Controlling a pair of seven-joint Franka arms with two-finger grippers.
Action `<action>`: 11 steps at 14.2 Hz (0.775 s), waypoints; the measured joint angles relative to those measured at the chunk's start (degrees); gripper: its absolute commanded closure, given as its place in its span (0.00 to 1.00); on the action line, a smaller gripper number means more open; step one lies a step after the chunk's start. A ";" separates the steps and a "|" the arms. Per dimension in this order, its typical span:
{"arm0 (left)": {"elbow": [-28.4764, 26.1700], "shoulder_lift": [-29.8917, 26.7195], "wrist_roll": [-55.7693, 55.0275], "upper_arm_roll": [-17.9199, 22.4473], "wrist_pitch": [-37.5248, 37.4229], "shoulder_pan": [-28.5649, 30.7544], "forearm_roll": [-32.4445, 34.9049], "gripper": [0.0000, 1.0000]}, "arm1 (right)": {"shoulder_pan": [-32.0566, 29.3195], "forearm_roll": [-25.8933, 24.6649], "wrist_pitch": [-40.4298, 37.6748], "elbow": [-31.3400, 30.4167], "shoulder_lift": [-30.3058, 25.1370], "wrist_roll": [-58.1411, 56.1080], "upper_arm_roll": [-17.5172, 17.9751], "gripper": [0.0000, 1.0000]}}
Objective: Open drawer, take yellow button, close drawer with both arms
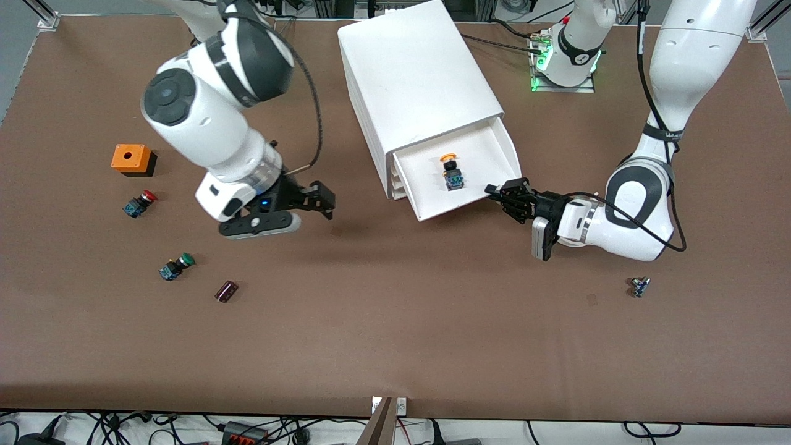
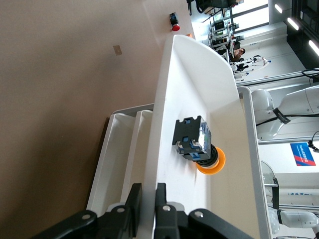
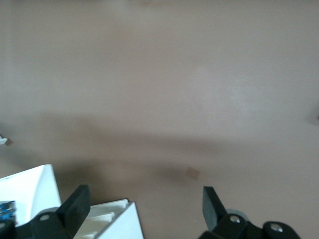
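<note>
The white cabinet (image 1: 414, 74) stands at the table's middle. Its uppermost drawer (image 1: 420, 170) is pulled out. The orange-capped button (image 1: 452, 173) lies on its side in that drawer. My left gripper (image 1: 494, 190) is opening around the drawer's front wall at the corner toward the left arm's end. In the left wrist view the fingers (image 2: 133, 204) straddle that wall of the drawer (image 2: 189, 89), with the button (image 2: 197, 144) just past them. My right gripper (image 1: 318, 201) is open and empty over bare table beside the cabinet. The right wrist view shows its open gripper (image 3: 144, 199) over bare table beside the cabinet.
Toward the right arm's end lie an orange box (image 1: 131, 159), a red-capped button (image 1: 139, 203), a green-capped button (image 1: 176, 266) and a dark cylinder (image 1: 226, 291). A small part (image 1: 639, 286) lies toward the left arm's end. The two lower drawers (image 2: 119, 149) are shut.
</note>
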 measured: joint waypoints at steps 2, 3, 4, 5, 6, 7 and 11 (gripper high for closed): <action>0.34 0.18 -0.18 0.13 0.01 0.06 1.13 0.00 | 1.92 0.00 0.36 2.19 1.63 0.57 0.01 0.00; 0.50 0.19 -0.92 0.30 -0.26 0.31 1.47 0.00 | 2.62 -0.02 0.40 3.28 2.41 0.61 0.01 0.00; 0.98 0.18 -2.52 0.43 -1.29 0.70 2.31 0.00 | 3.48 -0.29 0.46 4.36 3.10 0.61 0.00 0.00; 2.01 0.06 -5.17 0.47 -2.84 1.09 3.97 0.00 | 4.70 -0.86 0.57 5.51 3.80 0.61 -0.01 0.00; 3.58 -0.26 -8.95 0.47 -4.49 1.36 6.19 0.00 | 6.16 -1.60 0.61 6.65 4.42 0.84 -0.01 0.00; 5.56 -0.95 -13.83 0.48 -6.27 1.46 8.95 0.00 | 7.94 -2.72 0.69 7.59 5.04 1.98 -0.01 0.00; 13.69 -5.89 -32.44 -0.01 -12.27 1.37 22.63 0.00 | 14.85 -8.13 3.68 11.28 9.14 9.87 -0.12 0.00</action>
